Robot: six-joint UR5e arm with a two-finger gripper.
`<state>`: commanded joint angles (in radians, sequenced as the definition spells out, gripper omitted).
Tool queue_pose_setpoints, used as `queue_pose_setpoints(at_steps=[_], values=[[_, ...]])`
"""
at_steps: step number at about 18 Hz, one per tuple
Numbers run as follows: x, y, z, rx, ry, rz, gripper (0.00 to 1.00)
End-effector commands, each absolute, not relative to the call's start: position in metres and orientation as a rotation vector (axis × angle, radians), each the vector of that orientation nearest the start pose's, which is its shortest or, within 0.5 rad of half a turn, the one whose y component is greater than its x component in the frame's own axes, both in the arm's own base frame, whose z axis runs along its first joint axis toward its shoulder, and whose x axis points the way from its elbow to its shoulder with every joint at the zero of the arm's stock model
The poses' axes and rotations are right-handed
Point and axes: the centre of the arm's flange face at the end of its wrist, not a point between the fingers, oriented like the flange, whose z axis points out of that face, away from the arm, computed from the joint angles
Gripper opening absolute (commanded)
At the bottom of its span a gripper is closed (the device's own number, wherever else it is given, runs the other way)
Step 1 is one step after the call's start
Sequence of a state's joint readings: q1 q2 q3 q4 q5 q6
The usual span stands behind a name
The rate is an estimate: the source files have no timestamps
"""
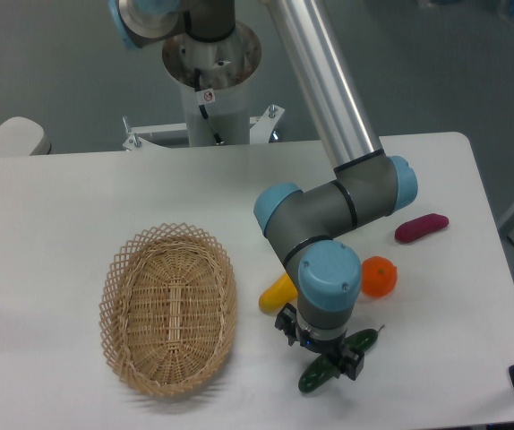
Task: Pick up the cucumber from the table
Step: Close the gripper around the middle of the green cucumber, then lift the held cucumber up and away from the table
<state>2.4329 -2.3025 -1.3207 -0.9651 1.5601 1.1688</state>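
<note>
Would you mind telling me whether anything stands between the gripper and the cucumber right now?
Nothing visible does. The gripper sits directly over the middle of the cucumber; the yellow vegetable and the orange lie off to the sides.
</note>
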Motion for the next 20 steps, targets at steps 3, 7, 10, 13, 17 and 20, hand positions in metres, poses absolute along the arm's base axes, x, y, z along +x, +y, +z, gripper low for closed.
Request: queue_pose_setpoints(at_steps=[3,7,10,13,17,20], values=[[-0.481,0.588,0.202,-3.012,0.465,0.186,1.0],[-0.483,0.59,0.197,-3.01,0.464,0.19,1.0],[-0.484,0.588,0.193,-3.011,0.457,0.194,0.84],[-0.484,0.588,0.193,-3.011,0.46,0.194,0.62],[-0.485,0.587,0.193,-3.011,0.457,0.193,0.37],[-0.484,0.586,0.194,-3.01,0.462,0.193,0.32]])
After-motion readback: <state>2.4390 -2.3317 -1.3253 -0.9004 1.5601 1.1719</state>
